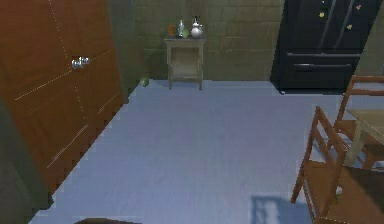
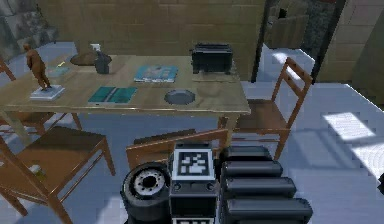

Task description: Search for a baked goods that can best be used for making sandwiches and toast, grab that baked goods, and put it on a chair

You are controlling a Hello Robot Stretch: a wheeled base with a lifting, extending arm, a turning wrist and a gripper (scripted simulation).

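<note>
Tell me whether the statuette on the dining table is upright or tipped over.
Upright: the brown statuette stands vertical on its flat base, near the end of the wooden table at the arm side view's left.

- Door (image 1: 60, 90): placed along the forward view's left.
- Side table (image 1: 185, 58): set at upper middle, against the back wall; bottle (image 1: 181, 28) stood on it, left of kettle (image 1: 197, 30).
- Fridge (image 1: 325, 45): placed at upper right, right of the side table.
- Front chair (image 1: 325, 175): found at lower right, with rear chair (image 1: 362, 100) behind it.
- Dining table (image 2: 70, 105): spread across the arm side view's left and middle.
- Figurine (image 2: 38, 68): stood on the table's left end.
- Toaster (image 2: 211, 58): set at the table's far right corner.
- Dish (image 2: 181, 97): laid on the table, in front of the toaster.
- End chair (image 2: 270, 105): drawn up at the table's right end.
- Near chair (image 2: 50, 165): placed before the table, at lower left.
</note>
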